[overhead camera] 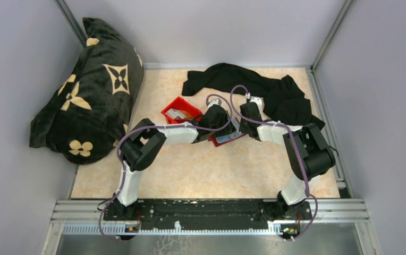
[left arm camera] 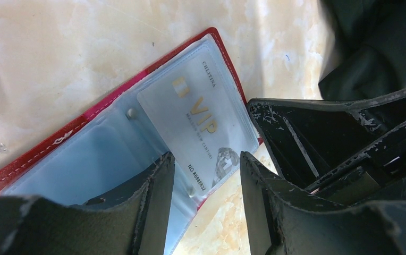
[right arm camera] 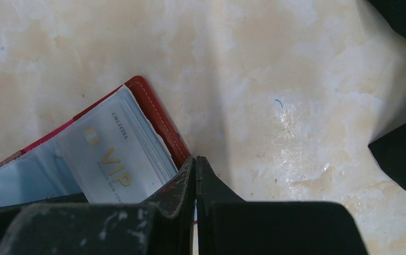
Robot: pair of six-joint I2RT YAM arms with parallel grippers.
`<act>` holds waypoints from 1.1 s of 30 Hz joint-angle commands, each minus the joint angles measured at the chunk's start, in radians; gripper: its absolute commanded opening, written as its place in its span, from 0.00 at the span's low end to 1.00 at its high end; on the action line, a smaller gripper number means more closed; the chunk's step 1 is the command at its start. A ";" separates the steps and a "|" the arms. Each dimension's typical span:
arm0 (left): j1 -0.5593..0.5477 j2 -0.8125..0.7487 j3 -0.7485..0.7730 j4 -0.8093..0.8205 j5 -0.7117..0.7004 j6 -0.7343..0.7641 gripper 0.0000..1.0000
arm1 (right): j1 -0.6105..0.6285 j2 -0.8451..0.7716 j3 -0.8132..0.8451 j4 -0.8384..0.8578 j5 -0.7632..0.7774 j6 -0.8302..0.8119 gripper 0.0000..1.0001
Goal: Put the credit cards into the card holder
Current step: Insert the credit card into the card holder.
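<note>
The card holder point(overhead camera: 227, 139) lies open on the table between both arms, dark red with pale clear pockets point(left arm camera: 84, 125). One silver-white credit card point(left arm camera: 201, 125) printed "VIP" sits inside its right-hand pocket point(right arm camera: 110, 159). My left gripper point(left arm camera: 206, 164) hovers open over the holder's near edge, one finger over the pocket and the other over bare table, with nothing between them. My right gripper point(right arm camera: 195, 162) is shut, its tips resting at the holder's red right edge point(right arm camera: 158, 114). More pale cards lie in the red bin point(overhead camera: 181, 111).
A black cloth point(overhead camera: 254, 85) is spread at the back right, close behind the right gripper. A large black pillow with cream flowers point(overhead camera: 89, 90) leans at the left wall. The red plastic bin stands just left of the left wrist.
</note>
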 commanded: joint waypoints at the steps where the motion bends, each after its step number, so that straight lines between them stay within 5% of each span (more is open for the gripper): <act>1: -0.012 -0.001 -0.010 -0.007 -0.018 0.007 0.56 | 0.064 0.048 -0.047 -0.115 -0.134 0.031 0.00; 33: -0.013 -0.167 -0.151 0.014 -0.137 0.023 0.58 | 0.122 -0.020 0.010 -0.192 -0.059 0.044 0.00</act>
